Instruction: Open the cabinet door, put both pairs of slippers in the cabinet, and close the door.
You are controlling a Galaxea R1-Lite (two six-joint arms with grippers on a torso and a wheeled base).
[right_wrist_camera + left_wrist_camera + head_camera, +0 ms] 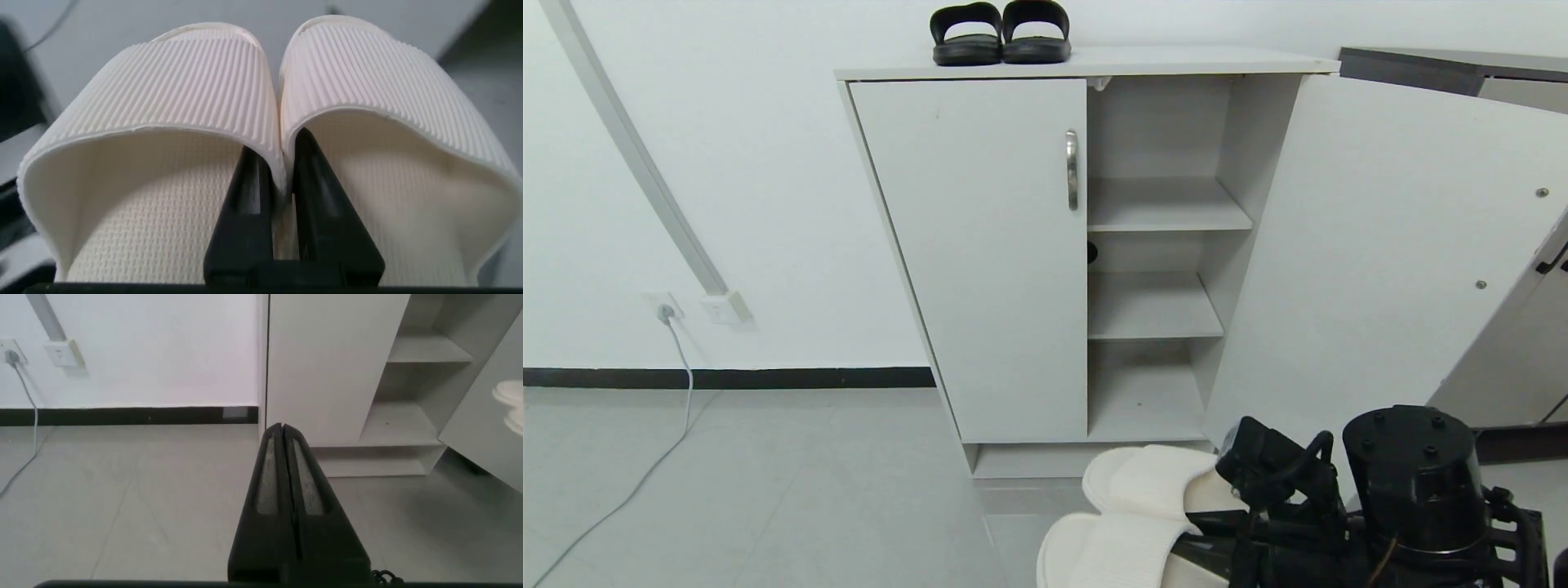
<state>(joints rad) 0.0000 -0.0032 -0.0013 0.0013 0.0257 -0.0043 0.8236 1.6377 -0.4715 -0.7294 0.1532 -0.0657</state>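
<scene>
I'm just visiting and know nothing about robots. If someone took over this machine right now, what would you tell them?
Left gripper: shut, empty, over the floor.
Right gripper: shut on the white slippers, low before the cabinet.
Black slippers: on the cabinet top.
Done: right door open.
To do: shelve both pairs, close the door.

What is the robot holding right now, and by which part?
The right hand pinches the white slippers together by their touching inner edges. The left hand is shut on nothing.
</scene>
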